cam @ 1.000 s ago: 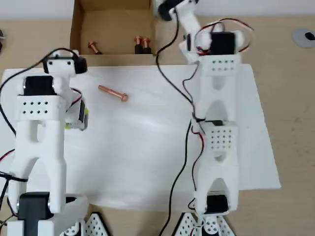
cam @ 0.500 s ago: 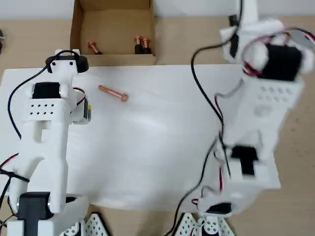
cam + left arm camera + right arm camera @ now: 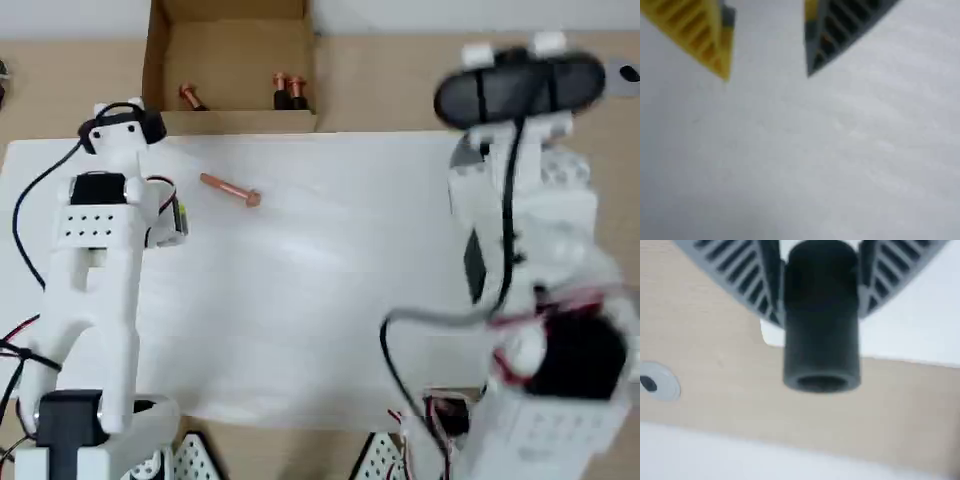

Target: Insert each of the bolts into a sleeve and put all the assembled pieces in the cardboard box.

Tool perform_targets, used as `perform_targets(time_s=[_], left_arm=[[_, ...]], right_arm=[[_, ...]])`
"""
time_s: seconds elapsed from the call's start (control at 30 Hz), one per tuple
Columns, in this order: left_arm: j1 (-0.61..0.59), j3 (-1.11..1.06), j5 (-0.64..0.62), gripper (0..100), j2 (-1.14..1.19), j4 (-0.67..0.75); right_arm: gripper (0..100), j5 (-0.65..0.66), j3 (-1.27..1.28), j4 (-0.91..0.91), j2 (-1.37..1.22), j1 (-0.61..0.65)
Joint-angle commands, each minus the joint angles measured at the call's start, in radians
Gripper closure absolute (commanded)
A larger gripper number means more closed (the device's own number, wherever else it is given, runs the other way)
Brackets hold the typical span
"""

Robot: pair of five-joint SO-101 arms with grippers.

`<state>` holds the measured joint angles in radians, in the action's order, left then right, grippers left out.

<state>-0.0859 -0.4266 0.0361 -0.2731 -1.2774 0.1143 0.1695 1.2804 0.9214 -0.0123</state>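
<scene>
Right wrist view first: clenched around a black sleeve (image 3: pixel 822 340) in the right gripper (image 3: pixel 821 320), bore end free, hanging above bare wooden table (image 3: pixel 715 390) just past the edge of the white mat (image 3: pixel 925 325). Raised high over the right side of the scene, well apart from the lone copper bolt (image 3: pixel 230 189), which lies flat on the mat's far left, just near of the cardboard box (image 3: pixel 155 60). Left gripper (image 3: pixel 767 74) spread apart, nothing between the pads, hovering over plain mat just left of that bolt.

Likely trouble:
- Rolling the bolt away while pinching it off the flat mat.
- Meeting bolt tip and bore off-axis, with both arms needing to line up in mid-air.
- Loosening on the sleeve and dropping it onto the wood, off the mat.
- Possibly snagging the loose black cable (image 3: pixel 430 318) looping beside the raised arm.

Also about: assembled pieces (image 3: pixel 282 92) already along the box's near wall, and a grey disc (image 3: pixel 655 385) on the table's far right. Between bolt and box, just the box's near wall to clear.
</scene>
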Motion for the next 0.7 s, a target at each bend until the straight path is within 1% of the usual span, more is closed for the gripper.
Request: perform_targets(time_s=[0.0,0.07,0.2,0.23,0.3,0.37,0.43,0.5,0.57,0.67], left_arm=[[0.015,0.034,0.034,89,-0.033,0.035],[0.014,0.1,0.083,88,-0.025,0.023],[0.011,0.258,0.198,79,0.059,-0.008],[0.011,0.307,0.222,77,0.105,-0.029],[0.014,0.427,0.276,77,0.226,-0.095],[0.031,0.552,0.354,77,0.366,-0.199],[0.075,0.657,0.471,77,0.489,-0.336],[0.124,0.733,0.595,77,0.556,-0.443],[0.152,0.778,0.727,77,0.576,-0.473],[0.166,0.798,0.982,77,0.575,-0.474]], right_arm=[[98.7,-0.009,0.286,-0.118,0.203,0.016],[98.7,-0.006,0.361,-0.118,0.259,0.016],[98.7,-0.006,0.42,-0.092,0.292,0.013],[98.7,-0.006,0.421,-0.087,0.295,0.015],[98.7,-0.006,0.421,-0.086,0.295,0.015],[98.7,-0.006,0.421,-0.084,0.297,0.015],[98.7,-0.006,0.421,-0.086,0.297,0.015],[98.7,-0.006,0.421,-0.086,0.298,0.015],[98.7,-0.005,0.421,-0.084,0.297,0.015],[98.7,0.014,0.423,-0.081,0.295,0.015]])
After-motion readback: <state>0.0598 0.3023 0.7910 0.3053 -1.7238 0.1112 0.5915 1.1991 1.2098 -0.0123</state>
